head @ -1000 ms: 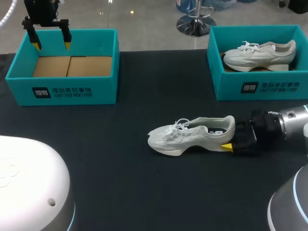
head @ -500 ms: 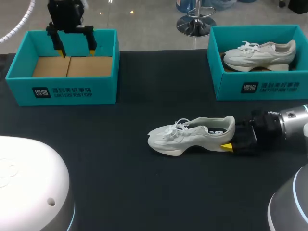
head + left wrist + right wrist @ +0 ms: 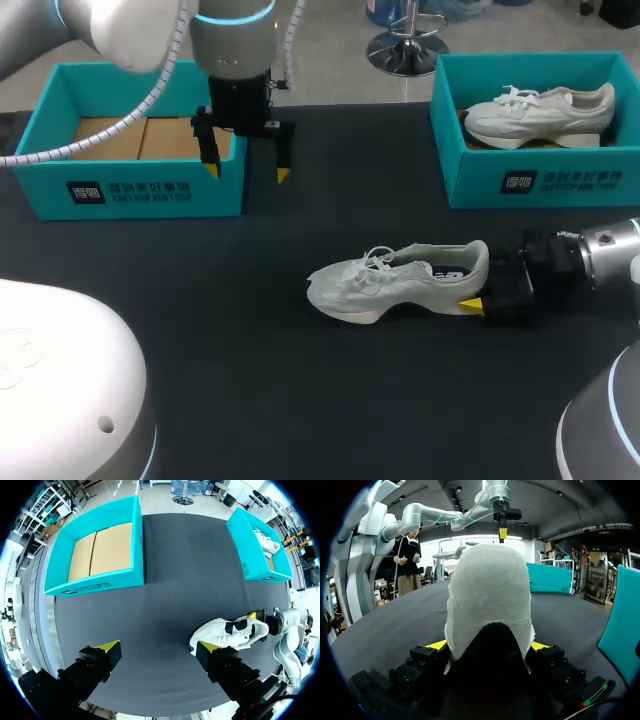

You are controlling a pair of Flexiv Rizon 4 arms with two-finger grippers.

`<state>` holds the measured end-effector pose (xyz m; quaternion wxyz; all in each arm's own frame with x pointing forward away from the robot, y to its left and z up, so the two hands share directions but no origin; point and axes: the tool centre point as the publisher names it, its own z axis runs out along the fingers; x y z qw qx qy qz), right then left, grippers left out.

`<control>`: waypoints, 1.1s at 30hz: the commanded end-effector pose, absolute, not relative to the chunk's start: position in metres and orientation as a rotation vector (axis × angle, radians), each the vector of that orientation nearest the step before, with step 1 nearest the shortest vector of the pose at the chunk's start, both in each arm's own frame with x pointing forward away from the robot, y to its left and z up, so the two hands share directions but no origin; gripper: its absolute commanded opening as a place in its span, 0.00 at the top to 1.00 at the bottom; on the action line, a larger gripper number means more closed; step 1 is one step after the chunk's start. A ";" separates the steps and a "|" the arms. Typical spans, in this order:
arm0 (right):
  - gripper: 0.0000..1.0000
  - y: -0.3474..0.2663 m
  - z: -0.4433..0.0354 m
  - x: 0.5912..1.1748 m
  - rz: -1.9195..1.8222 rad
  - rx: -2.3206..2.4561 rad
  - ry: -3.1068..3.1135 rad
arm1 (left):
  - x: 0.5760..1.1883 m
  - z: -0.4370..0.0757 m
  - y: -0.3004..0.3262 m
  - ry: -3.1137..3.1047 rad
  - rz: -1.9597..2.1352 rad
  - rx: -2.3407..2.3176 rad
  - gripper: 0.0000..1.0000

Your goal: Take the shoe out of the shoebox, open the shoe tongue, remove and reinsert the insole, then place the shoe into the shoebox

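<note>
Your right hand (image 3: 478, 286) squeezes the heel of the shoe (image 3: 395, 280) so it cannot slide, while your left hand (image 3: 247, 170) hangs wide open.

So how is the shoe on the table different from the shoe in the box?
The shoe on the table stands on the black table, out of any box; the shoe in the box sits inside the right shoebox. The right claw grips the table shoe's heel; nothing touches the boxed one. Both are white lace-up sneakers.
</note>
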<state>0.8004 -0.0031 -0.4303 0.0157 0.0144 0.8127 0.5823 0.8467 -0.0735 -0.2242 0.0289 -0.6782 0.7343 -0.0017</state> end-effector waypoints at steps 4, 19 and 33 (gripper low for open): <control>1.00 -0.002 -0.434 0.800 1.806 0.046 2.532 | 0.835 -0.227 -0.083 2.209 -0.060 -2.022 0.00; 1.00 -0.002 -0.434 0.800 1.806 0.046 2.532 | 0.829 -0.233 -0.094 2.217 -0.034 -2.029 0.00; 1.00 -0.002 -0.434 0.800 1.806 0.046 2.532 | 0.768 -0.265 -0.216 2.247 0.042 -2.005 0.00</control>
